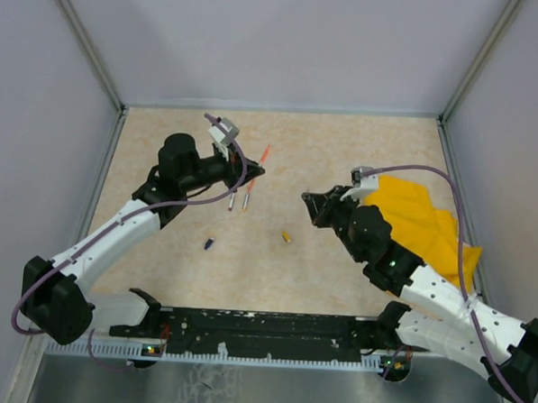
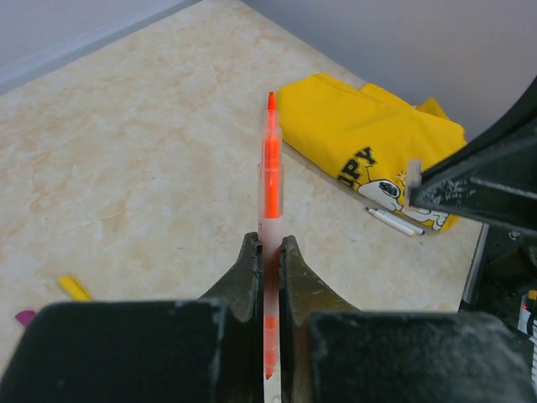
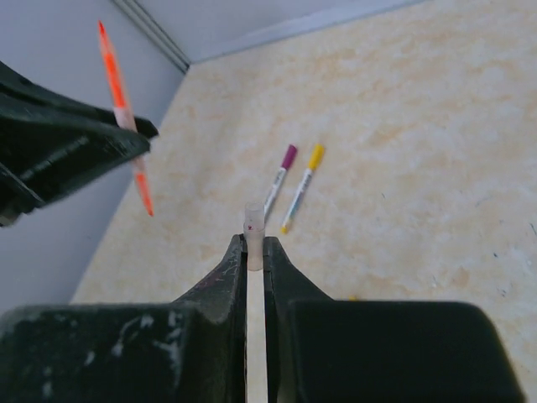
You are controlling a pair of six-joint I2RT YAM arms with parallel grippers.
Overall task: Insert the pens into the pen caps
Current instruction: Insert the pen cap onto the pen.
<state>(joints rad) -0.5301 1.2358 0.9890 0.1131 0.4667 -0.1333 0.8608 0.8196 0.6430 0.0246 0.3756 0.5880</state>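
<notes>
Left gripper (image 2: 269, 245): jaws pinched tight on the orange pen (image 2: 271, 168), gripping its pale lower barrel. The orange tip sticks out well past the fingertips, and the pen is held off the table (image 1: 362, 152).

Right gripper (image 3: 254, 243): also clamped, on a whitish tube (image 3: 254, 223). Only a short translucent end shows beyond the fingers, so I can't tell if it's a cap or a pen barrel.

In the top view the two grippers face each other over mid-table, apart, with no contact between the orange pen and the tube.

On the table, below the left gripper: a purple-ended pen (image 3: 279, 179) and a yellow-ended pen (image 3: 303, 185), side by side and roughly parallel.

Nearer the arm bases lie loose caps: a dark blue cap (image 1: 209, 244) and a yellow cap (image 1: 286, 237), well apart.

Yellow cloth (image 1: 421, 218) is bunched at the right side behind the right arm. A pale pen (image 2: 394, 222) lies at its edge.
</notes>
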